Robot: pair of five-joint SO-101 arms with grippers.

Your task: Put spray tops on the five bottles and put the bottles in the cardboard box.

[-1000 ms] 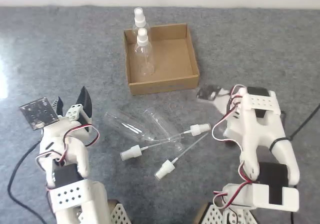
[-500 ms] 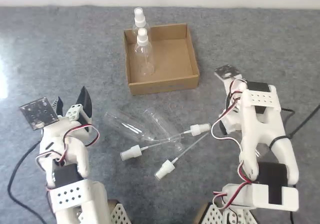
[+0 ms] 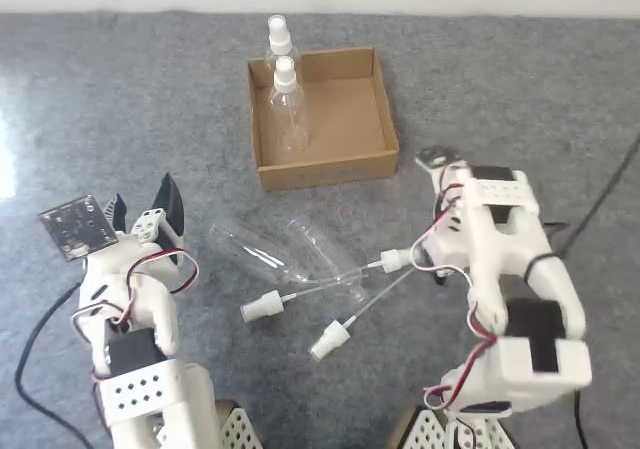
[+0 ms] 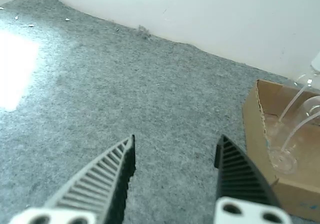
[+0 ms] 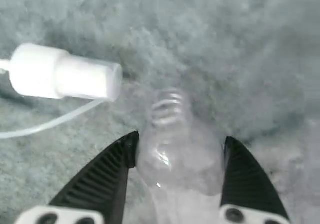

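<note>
The cardboard box [image 3: 383, 119] stands at the back with two capped bottles [image 3: 288, 109] in it. Two clear open bottles [image 3: 255, 252] [image 3: 325, 254] lie in the middle among three loose spray tops [image 3: 264, 306] [image 3: 330, 341] [image 3: 398, 260]. My right gripper [image 5: 181, 137] is open around a clear bottle [image 5: 177, 164], whose threaded neck points toward a white spray top [image 5: 65, 79] close by. My left gripper [image 4: 175, 141] hangs open over bare carpet, left of the box [image 4: 260, 124].
Grey carpet covers the table. The right arm [image 3: 495, 239] stands just right of the loose tops, below the box's right corner. The left arm [image 3: 130, 269] sits at the front left, with free room between it and the lying bottles.
The right arm has swung and shifted left, bringing its wrist down close to the spray top nearest it. The left arm has not moved.
</note>
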